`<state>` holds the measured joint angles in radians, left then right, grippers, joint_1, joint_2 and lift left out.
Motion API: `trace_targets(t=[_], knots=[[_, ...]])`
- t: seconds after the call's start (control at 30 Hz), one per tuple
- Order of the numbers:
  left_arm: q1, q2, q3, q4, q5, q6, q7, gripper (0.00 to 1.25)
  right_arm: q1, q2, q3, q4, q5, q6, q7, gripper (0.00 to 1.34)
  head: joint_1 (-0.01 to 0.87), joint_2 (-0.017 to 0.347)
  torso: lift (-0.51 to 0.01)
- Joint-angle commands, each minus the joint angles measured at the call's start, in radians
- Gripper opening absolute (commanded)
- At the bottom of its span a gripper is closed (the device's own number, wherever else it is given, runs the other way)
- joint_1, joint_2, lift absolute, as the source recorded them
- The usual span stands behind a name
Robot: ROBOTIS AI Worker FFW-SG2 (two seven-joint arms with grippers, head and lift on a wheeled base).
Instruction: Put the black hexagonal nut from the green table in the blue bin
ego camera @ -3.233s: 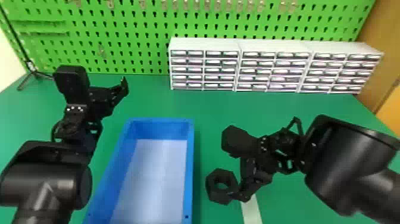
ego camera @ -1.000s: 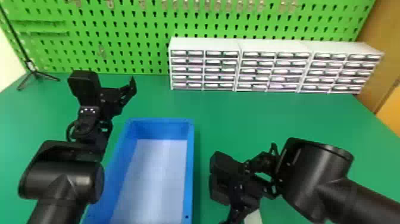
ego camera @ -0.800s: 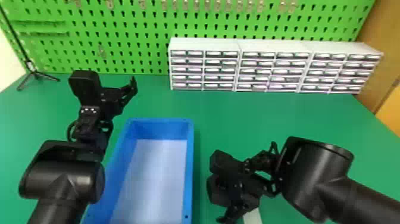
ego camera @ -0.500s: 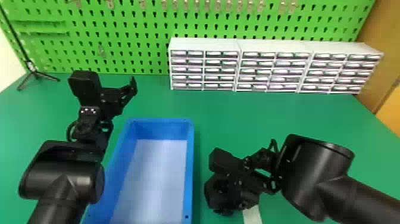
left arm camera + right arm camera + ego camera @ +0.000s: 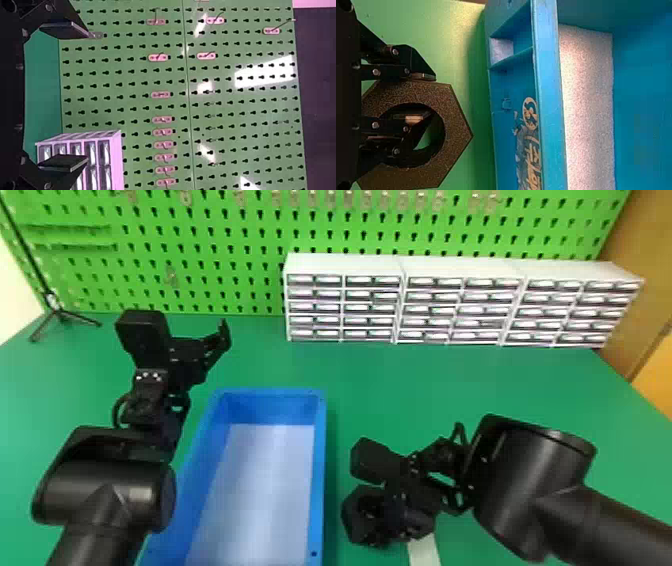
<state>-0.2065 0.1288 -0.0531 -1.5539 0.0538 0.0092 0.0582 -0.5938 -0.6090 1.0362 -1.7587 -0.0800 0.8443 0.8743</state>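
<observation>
Right of the blue bin (image 5: 320, 490), my right gripper (image 5: 392, 515) is shut on the black hexagonal nut (image 5: 354, 517), low beside the bin's side wall. The right wrist view shows the gripper (image 5: 425, 97) with one finger in the hole of the nut (image 5: 455, 130) and the other against its outer edge, so that a side of the ring sits between them. The bin's wall (image 5: 550, 118) stands a little apart from the nut. My left gripper (image 5: 212, 347), parked beyond the bin's far left corner, holds nothing; its fingers stand wide apart in the left wrist view (image 5: 65, 99).
White drawer cabinets (image 5: 345, 265) line the back of the green table (image 5: 390, 380), in front of a green pegboard (image 5: 240, 245). A small black tripod (image 5: 60, 312) stands at the back left. A white strip (image 5: 424, 551) lies on the table below the right gripper.
The left arm has shifted right since the earliest frame and then stayed put. My right gripper has moved over the nut, and its lower finger has drawn in, closing on the nut.
</observation>
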Motion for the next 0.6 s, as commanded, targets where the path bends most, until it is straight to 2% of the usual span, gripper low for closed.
trace_targets(t=[0.0,0.17,0.57], knots=[[0.006,0.0,0.001,0.0,0.001,0.0,0.0,1.07,-0.006,-0.014,-0.022,-0.007,-0.003,0.009,0.0,0.32,0.683,0.028,-0.096],[0.019,0.0,0.006,-0.012,0.004,0.0,0.0,1.07,-0.017,-0.025,-0.051,-0.024,0.011,0.026,0.011,0.32,0.683,0.028,-0.096],[0.082,0.002,0.065,-0.081,-0.022,0.038,-0.012,1.07,-0.006,-0.017,-0.156,-0.058,0.102,0.062,0.077,0.32,0.683,0.028,-0.096]])
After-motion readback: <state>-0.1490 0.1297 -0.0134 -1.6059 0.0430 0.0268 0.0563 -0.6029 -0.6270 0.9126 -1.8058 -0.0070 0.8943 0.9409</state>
